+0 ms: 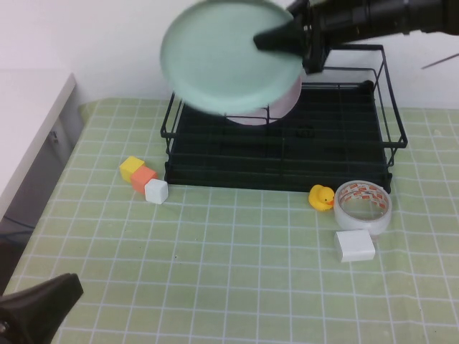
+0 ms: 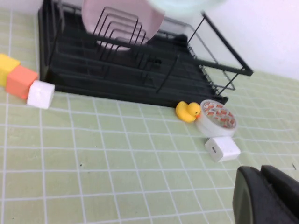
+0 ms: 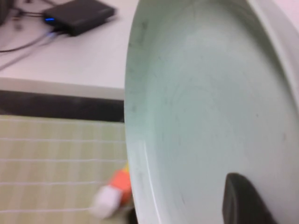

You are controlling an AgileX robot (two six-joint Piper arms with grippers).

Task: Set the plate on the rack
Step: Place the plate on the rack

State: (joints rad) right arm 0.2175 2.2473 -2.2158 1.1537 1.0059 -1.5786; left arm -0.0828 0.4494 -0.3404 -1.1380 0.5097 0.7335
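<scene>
The mint-green plate [image 1: 226, 57] hangs in the air above the back left of the black wire rack [image 1: 287, 147], tilted toward the camera. My right gripper [image 1: 283, 39] is shut on the plate's right rim, reaching in from the upper right. In the right wrist view the plate [image 3: 210, 102] fills the right half or so of the picture with one dark finger [image 3: 243, 200] over it. A pale pink plate [image 1: 276, 107] stands in the rack behind the green one; it also shows in the left wrist view [image 2: 122, 23]. My left gripper [image 2: 266, 196] is high above the table at the near left, shut and empty.
Yellow [image 1: 131, 167], orange [image 1: 143, 178] and white [image 1: 155, 191] cubes lie left of the rack's front. A yellow rubber duck [image 1: 321, 196], a tape roll [image 1: 362, 206] and a white charger block [image 1: 354, 246] lie at its front right. A white table [image 1: 29, 115] stands left.
</scene>
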